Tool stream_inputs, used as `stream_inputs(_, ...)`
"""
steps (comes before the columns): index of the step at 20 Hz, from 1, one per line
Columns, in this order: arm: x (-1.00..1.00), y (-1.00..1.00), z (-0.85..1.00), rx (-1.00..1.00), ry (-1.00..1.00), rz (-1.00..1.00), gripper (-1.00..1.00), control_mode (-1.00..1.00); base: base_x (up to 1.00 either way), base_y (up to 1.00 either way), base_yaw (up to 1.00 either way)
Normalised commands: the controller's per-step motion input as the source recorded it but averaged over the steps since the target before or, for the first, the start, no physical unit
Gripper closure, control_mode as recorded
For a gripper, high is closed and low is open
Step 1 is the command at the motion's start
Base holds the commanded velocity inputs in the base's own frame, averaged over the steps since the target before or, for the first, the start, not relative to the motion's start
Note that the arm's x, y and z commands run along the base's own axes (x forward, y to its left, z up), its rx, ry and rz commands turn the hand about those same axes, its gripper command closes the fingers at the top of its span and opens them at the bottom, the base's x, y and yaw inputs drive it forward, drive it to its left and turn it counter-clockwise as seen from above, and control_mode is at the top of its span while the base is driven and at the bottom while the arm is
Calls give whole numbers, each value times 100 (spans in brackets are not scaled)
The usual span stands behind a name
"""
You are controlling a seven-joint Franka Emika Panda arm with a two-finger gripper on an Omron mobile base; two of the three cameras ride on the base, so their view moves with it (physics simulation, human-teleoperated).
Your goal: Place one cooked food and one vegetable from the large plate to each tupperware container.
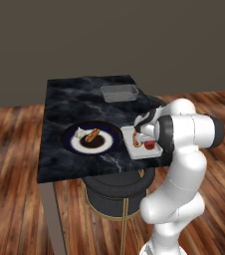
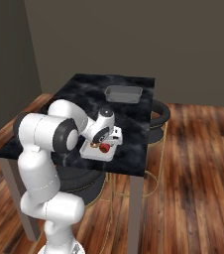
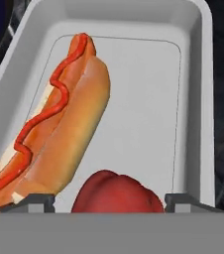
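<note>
Pincer point(image 3: 109, 201) spread wide over the pale tupperware container point(image 3: 193, 99), a red vegetable point(image 3: 116, 194) between its tips, hot dog point(image 3: 59, 134) lying just beside.

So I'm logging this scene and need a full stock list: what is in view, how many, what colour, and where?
counter: one, black marble, centre
large plate: one, dark rim, counter's near left
hot dog: one, on the large plate
white item: one, on the plate
pale tray: one, right of the plate
hot dog in tray: one, ketchup-striped
red vegetable: one, in the tray
grey tray: one, far side
stools: dark, under the counter
gripper: one, over the pale tray
</note>
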Motion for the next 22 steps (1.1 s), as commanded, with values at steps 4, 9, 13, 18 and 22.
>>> stream_inputs(4,-9,0,24,0,0,0,-100,-100,0,0,0)
stream_inputs(9,-39,34,52,1,0,0,-100,-100,0,0,0)
stream_inputs(13,-34,83,49,1,0,1,-100,-100,0,0,0)
stream_inputs(18,-12,100,35,0,-14,9,-100,-100,0,0,0)
stream_inputs(22,-1,83,29,0,-11,5,-100,-100,0,0,0)
